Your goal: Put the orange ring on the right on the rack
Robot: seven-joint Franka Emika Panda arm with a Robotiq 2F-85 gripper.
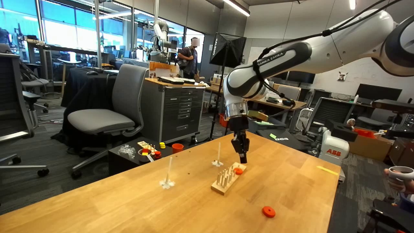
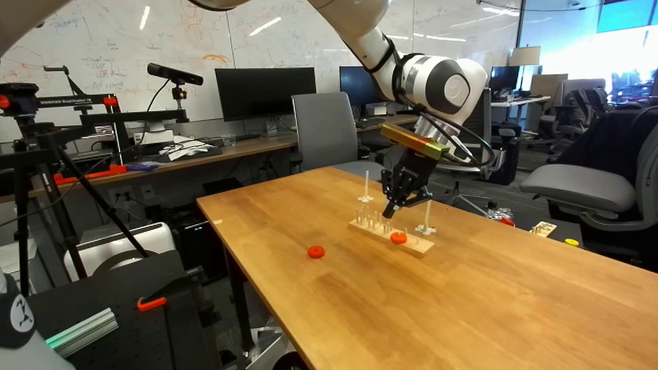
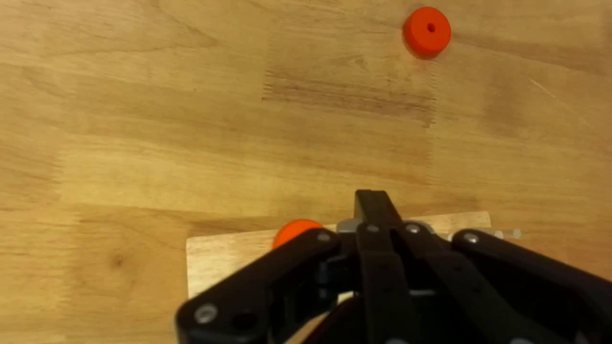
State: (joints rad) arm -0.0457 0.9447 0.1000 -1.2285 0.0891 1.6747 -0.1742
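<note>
The brown wooden table (image 1: 145,207) bears a pegged pale-wood rack (image 1: 230,182) and two thin upright pale rods (image 1: 168,171). A flat red-orange ring (image 1: 268,212) and a yellow strip (image 1: 327,170) lie apart.

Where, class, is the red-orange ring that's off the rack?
In an exterior view, the ring lies flat on the tabletop, right of the rack and nearer the camera.

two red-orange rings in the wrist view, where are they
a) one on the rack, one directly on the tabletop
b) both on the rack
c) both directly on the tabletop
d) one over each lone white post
a, since in both exterior views one ring sits on the wooden rack while the loose ring lies flat on the tabletop
</note>
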